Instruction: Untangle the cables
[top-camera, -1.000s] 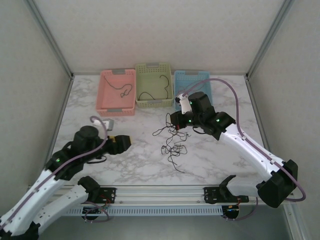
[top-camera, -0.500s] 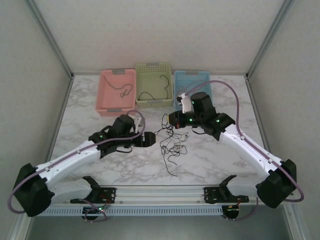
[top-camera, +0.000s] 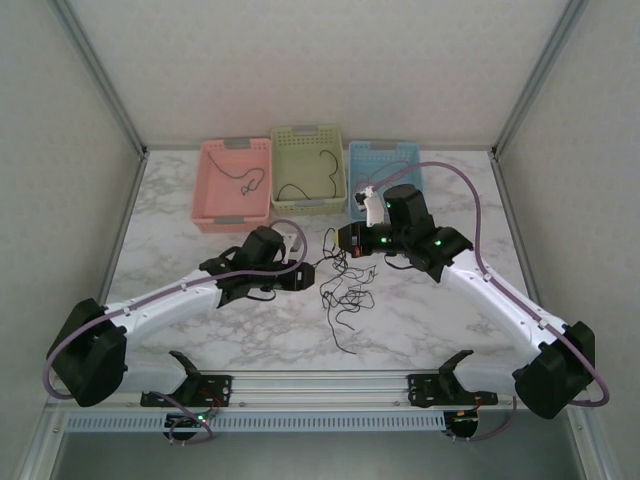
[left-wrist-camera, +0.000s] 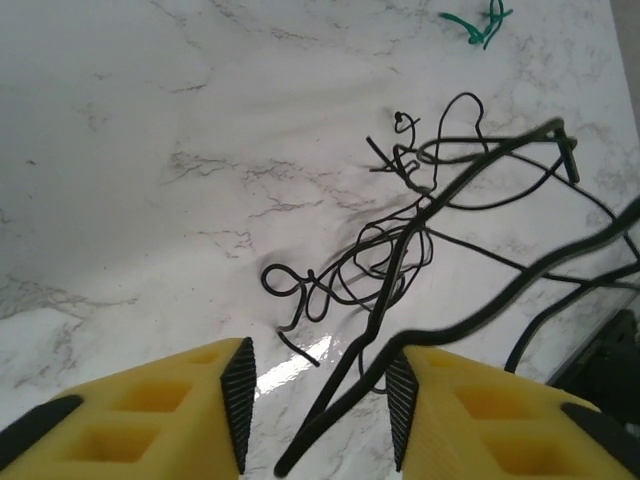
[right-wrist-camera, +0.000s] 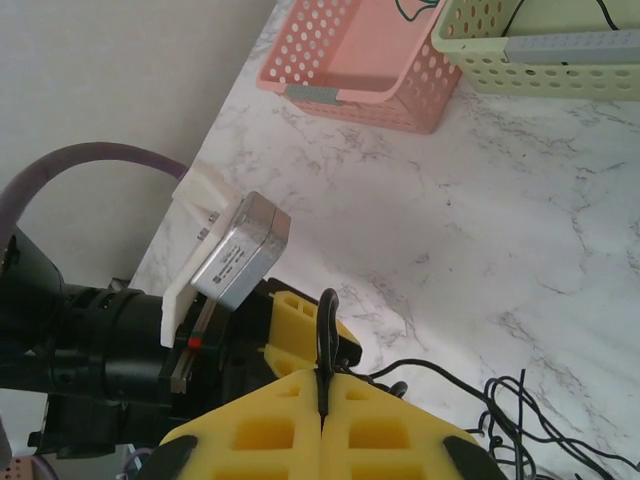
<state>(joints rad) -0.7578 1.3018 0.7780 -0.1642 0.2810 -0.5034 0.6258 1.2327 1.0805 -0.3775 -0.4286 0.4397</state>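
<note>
**Ana:** Where were the cables?

**Ben:** The cables (top-camera: 343, 290) lay as a loose dark tangle on the marble table (top-camera: 170, 215), near its middle, between the two arms and in front of the three baskets. A few strands rose off the surface toward the right tool (top-camera: 345, 238).

**Ana:** So was that tool gripping something?

**Ben:** Yes. In the right wrist view its yellow fingers (right-wrist-camera: 270, 420) were pressed together, with one thin black strand (right-wrist-camera: 324, 330) pinched in the seam and sticking up above them.

**Ana:** And the left tool?

**Ben:** The left tool (top-camera: 305, 277) sat just beside the left edge of the tangle. Its wrist view showed the pads (left-wrist-camera: 238, 400) spread apart. A dark strand (left-wrist-camera: 350, 400) ran up through the gap, close to the right-hand pad. I could not tell whether it touched that pad.

**Ana:** Any other colours?

**Ben:** A small green cable (left-wrist-camera: 478, 22) lay on the marble, apart from the black loops, at the top of the left wrist view.

**Ana:** And the baskets?

**Ben:** The pink basket (top-camera: 255, 222), green basket (top-camera: 310, 207) and blue basket (top-camera: 355, 170) stood in a row at the far edge. The pink one held a curled dark green wire (top-camera: 250, 183), and the green one held a black wire (top-camera: 315, 180). The right arm hid part of the blue one.
</note>
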